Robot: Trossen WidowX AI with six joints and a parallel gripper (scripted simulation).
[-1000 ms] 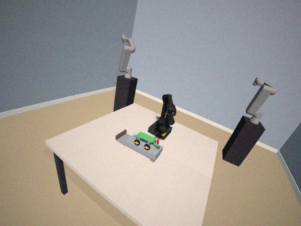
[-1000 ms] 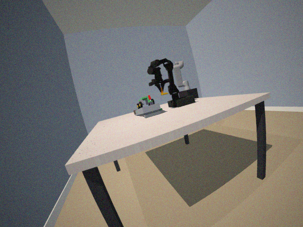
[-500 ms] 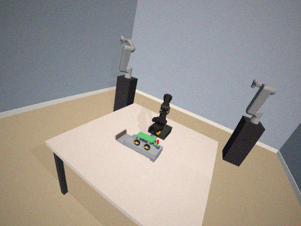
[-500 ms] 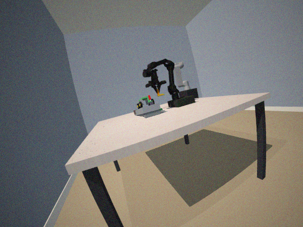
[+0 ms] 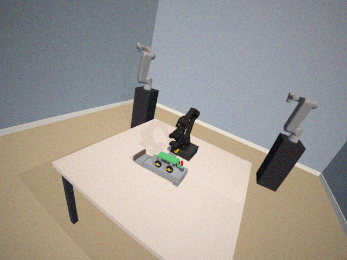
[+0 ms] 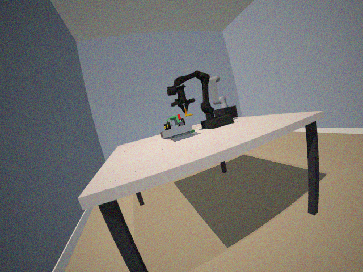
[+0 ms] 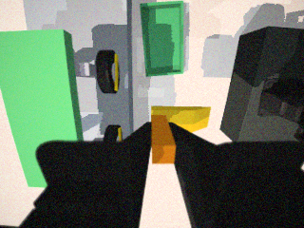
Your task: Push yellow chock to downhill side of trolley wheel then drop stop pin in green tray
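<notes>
My gripper (image 5: 174, 147) (image 6: 185, 110) (image 7: 159, 126) is shut on the chock's orange handle. The yellow chock (image 5: 176, 151) (image 6: 189, 114) (image 7: 194, 117) hangs in the air beside the ramp, on the arm-base side. The green-topped trolley (image 5: 168, 157) (image 7: 38, 95) stands on the grey ramp (image 5: 182, 177) (image 6: 182, 129); two near wheels show in the top view. The red-headed stop pin (image 5: 181, 163) (image 6: 178, 117) stands at its uphill end and is out of the wrist view. The green tray (image 7: 181, 43) lies beside the ramp, mostly hidden in the top and exterior views.
The black arm base (image 5: 188, 154) (image 6: 216, 121) (image 7: 252, 57) stands close beside the ramp and tray. A brown end board (image 5: 139, 154) rises at the ramp's low end. Two grey arms on dark pedestals (image 5: 145, 107) (image 5: 280, 164) stand beyond the table.
</notes>
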